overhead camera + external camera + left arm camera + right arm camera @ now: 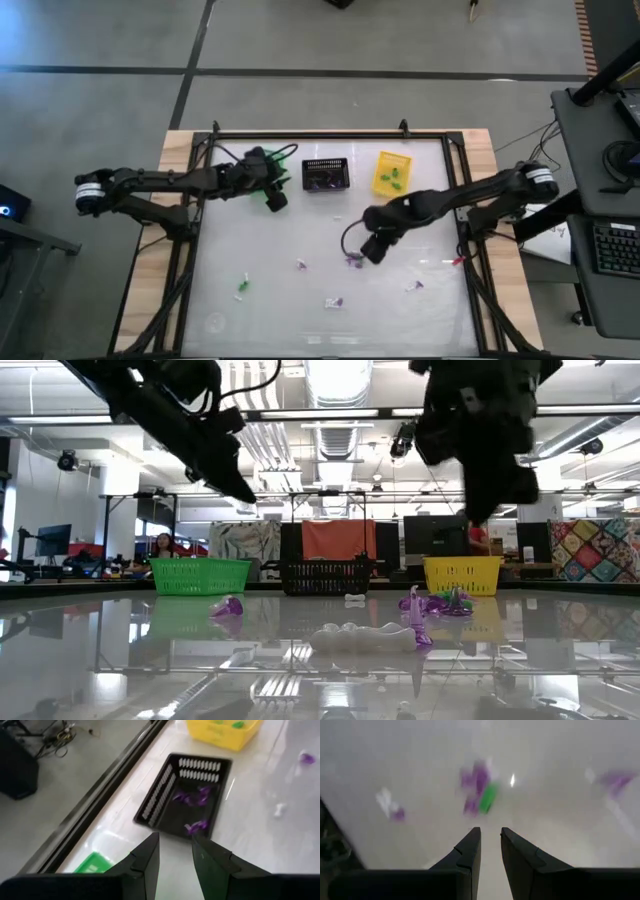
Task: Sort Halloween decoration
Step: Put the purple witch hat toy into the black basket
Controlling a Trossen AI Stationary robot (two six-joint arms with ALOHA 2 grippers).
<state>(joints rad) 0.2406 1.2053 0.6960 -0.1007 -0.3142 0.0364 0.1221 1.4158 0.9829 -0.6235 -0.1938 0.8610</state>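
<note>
left tool (175,851) slightly open, empty, above green basket (277,172); right tool (490,842) slightly parted, empty, over purple-green trinkets (479,790) on bench (280,290).

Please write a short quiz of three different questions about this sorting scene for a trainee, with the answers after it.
1. True or false: the yellow plastic basket stands between the green plastic basket and the black plastic basket.
2. Which colour are the small trinkets lying inside the black plastic basket? A) white B) purple C) green
3. Fill in: the right gripper hovers over the glass table top, beside a small ____ and green trinket.

Key
1. False: in the low view the black basket is the middle one.
2. B, as the left wrist view shows past the left gripper, whose fingers stand apart with nothing between them.
3. purple
</note>
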